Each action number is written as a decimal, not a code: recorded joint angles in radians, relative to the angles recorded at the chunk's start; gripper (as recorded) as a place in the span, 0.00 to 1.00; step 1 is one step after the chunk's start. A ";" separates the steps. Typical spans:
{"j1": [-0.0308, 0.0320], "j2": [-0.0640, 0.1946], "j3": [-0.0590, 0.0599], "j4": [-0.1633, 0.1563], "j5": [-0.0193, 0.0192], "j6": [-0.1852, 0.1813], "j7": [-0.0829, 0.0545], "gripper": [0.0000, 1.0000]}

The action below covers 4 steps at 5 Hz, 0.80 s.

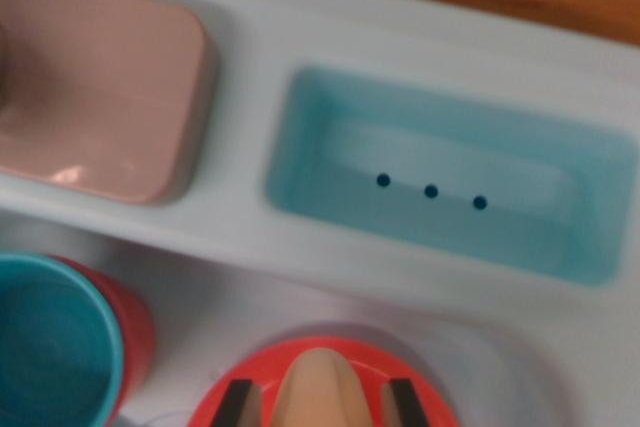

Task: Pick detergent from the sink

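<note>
where the sink (300,37) blurs, detergent (320,387) below

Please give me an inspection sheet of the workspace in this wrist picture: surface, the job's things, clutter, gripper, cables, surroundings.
Surface: pale toy sink unit, blurred; a wood-coloured strip shows beyond its top edge.
Job's things: in front of a red round item, a beige item between the two black fingertips at the bottom edge, possibly the detergent; cut off by the frame, so not sure.
Clutter: pink block in the upper-left recess; light blue compartment with three dark holes, nothing in it; teal and red cup at lower left, partly cut off.
Gripper: two black fingertips at the bottom edge, a beige item between them.
Cables: nothing seen.
Surroundings: nothing seen beyond the wood-coloured strip.
</note>
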 joint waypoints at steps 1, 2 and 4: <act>0.0000 0.000 0.000 0.000 0.0000 0.000 0.000 1.00; 0.0003 -0.009 -0.001 0.026 -0.0043 0.035 0.005 1.00; 0.0007 -0.020 -0.002 0.055 -0.0093 0.074 0.011 1.00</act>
